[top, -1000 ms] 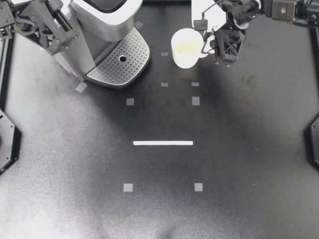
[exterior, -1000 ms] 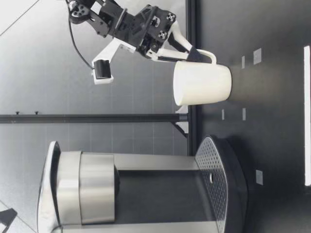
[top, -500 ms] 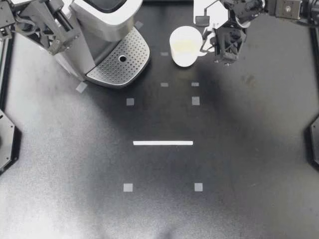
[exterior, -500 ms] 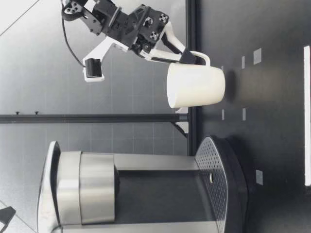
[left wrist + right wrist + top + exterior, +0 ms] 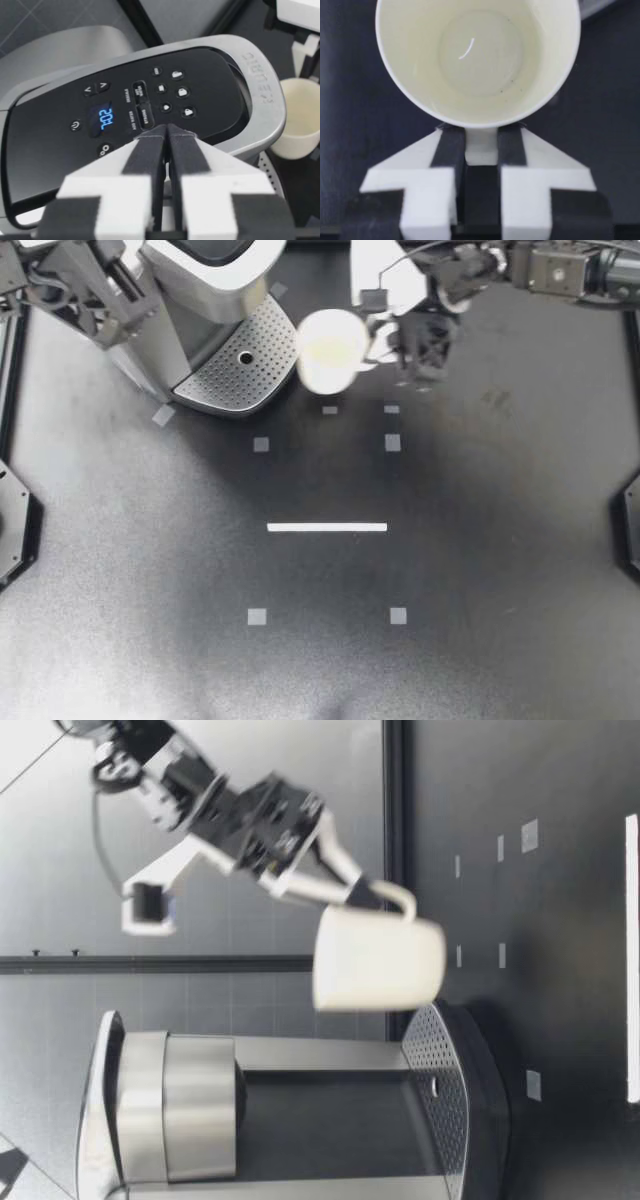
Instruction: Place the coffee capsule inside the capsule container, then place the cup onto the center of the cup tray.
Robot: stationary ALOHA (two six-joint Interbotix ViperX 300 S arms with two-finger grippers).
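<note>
The cup (image 5: 332, 350) hangs upright and clear of the table (image 5: 480, 560), its open mouth up and some pale yellowish liquid inside, just beside the outer edge of the perforated cup tray (image 5: 235, 370) at the foot of the coffee machine (image 5: 205, 280). In the low view the cup (image 5: 380, 960) is off the table surface and close to the tray's rim (image 5: 425, 1020). The right gripper (image 5: 385, 340) holds it by the handle: in the right wrist view the handle (image 5: 481, 147) is clamped between the two fingers (image 5: 449, 150), one on each side. The left gripper (image 5: 125, 305) is at the machine's far side. In the left wrist view its fingers (image 5: 150, 155) are pressed together with nothing between them, above the control panel (image 5: 125, 115) on the machine's top.
</note>
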